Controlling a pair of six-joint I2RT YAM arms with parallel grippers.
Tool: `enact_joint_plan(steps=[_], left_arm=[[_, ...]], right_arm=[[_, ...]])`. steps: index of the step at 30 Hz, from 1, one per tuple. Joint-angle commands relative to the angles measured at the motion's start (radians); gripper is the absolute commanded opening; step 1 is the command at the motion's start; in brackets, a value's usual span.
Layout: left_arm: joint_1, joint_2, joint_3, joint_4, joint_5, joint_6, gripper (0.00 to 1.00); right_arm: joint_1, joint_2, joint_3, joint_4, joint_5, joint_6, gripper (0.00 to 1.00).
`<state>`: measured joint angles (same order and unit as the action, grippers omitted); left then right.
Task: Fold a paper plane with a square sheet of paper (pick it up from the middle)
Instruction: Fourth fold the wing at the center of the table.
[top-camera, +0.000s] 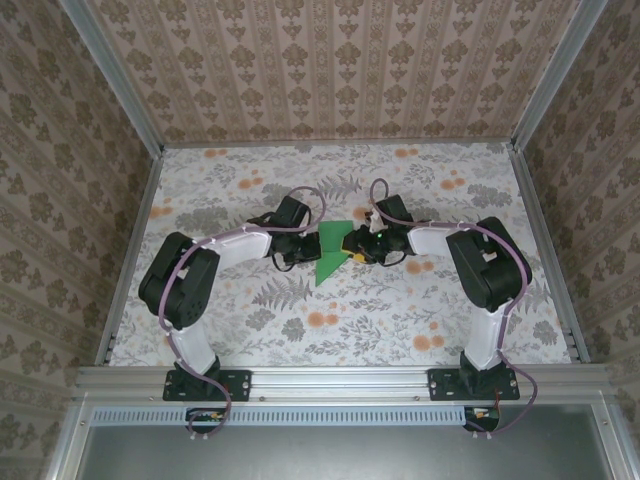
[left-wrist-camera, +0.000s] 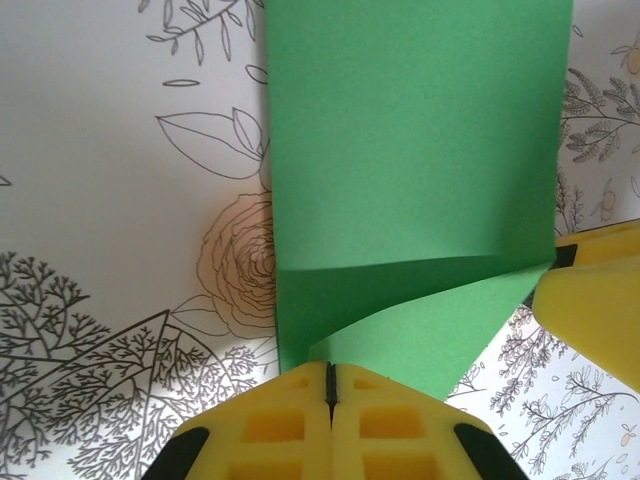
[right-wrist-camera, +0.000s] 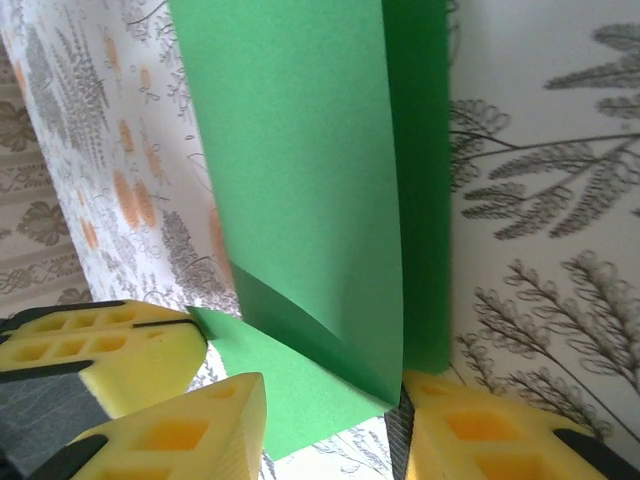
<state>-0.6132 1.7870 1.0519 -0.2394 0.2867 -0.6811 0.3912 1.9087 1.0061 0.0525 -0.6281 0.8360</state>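
Square sheet of paper (top-camera: 328, 262), part-folded, lies at the tabletop middle. We judge it mid-fold: left hand (left-wrist-camera: 330, 395) clenched on its edge, right hand (right-wrist-camera: 330, 405) parted astride it. Next: press the crease.

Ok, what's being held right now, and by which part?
The folded green paper: the left gripper is shut on its near flap's edge. The right gripper straddles a corner; it is not pinching it.

a bench (top-camera: 400, 300) covered in pale floral print — grey ferns, orange blossoms — sits boxed in by walls (top-camera: 340, 60) of beige damask-striped wallpaper. aluminium rails (top-camera: 340, 378) frame the edges; the light is soft and even.
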Motion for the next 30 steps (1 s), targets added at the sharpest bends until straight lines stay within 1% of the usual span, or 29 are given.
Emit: enact_joint_plan(steps=[1,7,17,22,24,27,28,30], left_arm=[[0.01,0.016,-0.01,-0.014,-0.009,-0.013,0.06],[0.016,0.016,-0.011,-0.018,-0.012,-0.011,0.06],[0.024,0.019,-0.01,-0.023,-0.009,-0.012,0.07],[0.026,0.019,-0.023,-0.015,-0.008,-0.013,0.07],[0.026,0.016,-0.024,-0.013,-0.01,-0.013,0.07],[0.029,0.001,-0.025,-0.013,-0.012,-0.011,0.07],[0.032,-0.009,-0.024,-0.015,-0.012,-0.01,0.07],[0.036,-0.031,-0.023,-0.018,-0.015,-0.004,0.09]], right_arm=[[0.009,0.026,0.008,0.065,-0.073,0.018,0.37],[0.026,0.036,0.003,0.141,-0.126,0.017,0.34],[0.035,0.08,0.031,0.133,-0.151,-0.008,0.3],[0.04,0.089,0.027,0.175,-0.153,0.03,0.29],[0.038,0.09,0.012,0.213,-0.136,0.072,0.25],[0.039,0.087,-0.003,0.244,-0.099,0.121,0.16],[0.037,0.08,-0.007,0.244,-0.081,0.129,0.12],[0.036,0.062,-0.014,0.229,-0.047,0.133,0.08]])
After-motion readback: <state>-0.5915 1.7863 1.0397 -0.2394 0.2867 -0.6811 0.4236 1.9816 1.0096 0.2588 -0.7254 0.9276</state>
